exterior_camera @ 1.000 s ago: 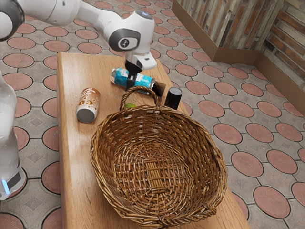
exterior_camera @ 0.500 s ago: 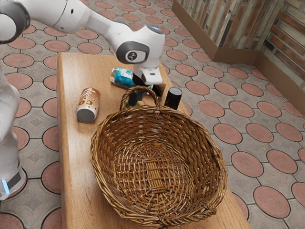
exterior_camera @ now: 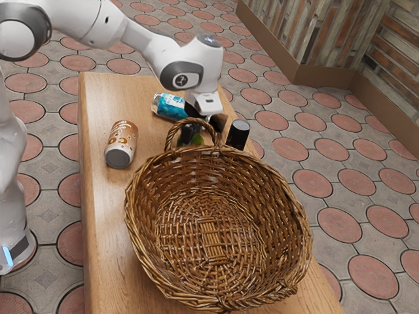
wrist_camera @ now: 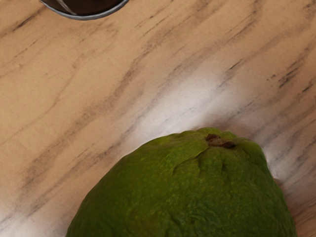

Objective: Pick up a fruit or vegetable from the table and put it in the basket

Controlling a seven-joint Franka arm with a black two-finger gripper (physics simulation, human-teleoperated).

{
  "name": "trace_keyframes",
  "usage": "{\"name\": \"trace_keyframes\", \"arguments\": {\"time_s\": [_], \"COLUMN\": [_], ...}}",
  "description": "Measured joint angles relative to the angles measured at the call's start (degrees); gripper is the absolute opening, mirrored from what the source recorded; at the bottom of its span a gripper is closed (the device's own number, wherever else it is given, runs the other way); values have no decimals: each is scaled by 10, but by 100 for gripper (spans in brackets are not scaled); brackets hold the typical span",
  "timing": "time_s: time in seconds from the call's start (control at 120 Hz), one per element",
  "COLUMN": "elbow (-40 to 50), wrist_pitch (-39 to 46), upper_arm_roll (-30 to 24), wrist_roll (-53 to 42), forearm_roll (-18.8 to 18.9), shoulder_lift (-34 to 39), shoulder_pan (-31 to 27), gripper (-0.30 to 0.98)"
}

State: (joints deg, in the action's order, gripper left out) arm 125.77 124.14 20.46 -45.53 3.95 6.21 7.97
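Tool [exterior_camera: 195,134] (grip state: can't tell) near green fruit [wrist_camera: 192,192], outside the basket [exterior_camera: 213,239].

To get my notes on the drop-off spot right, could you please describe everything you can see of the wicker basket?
The basket is woven from brown, glossy, wicker-like strands, roughly oval, with sloping walls, a thick braided rim and an arched handle at its far end in the exterior view. It stands upright on the wooden table, open-topped, its woven floor bare. Whether anything besides the table touches it, I cannot tell.
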Motion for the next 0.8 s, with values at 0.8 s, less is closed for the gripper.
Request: {"name": "trace_keyframes", "arguments": {"time_s": [0.8], "elbow": [-44], "wrist_pitch": [-51], "upper_arm_roll": [30], "wrist_roll": [-18], "forearm_roll": [5], "shoulder_lift": [21], "shoulder_pan": [-13], "gripper": [43]}}
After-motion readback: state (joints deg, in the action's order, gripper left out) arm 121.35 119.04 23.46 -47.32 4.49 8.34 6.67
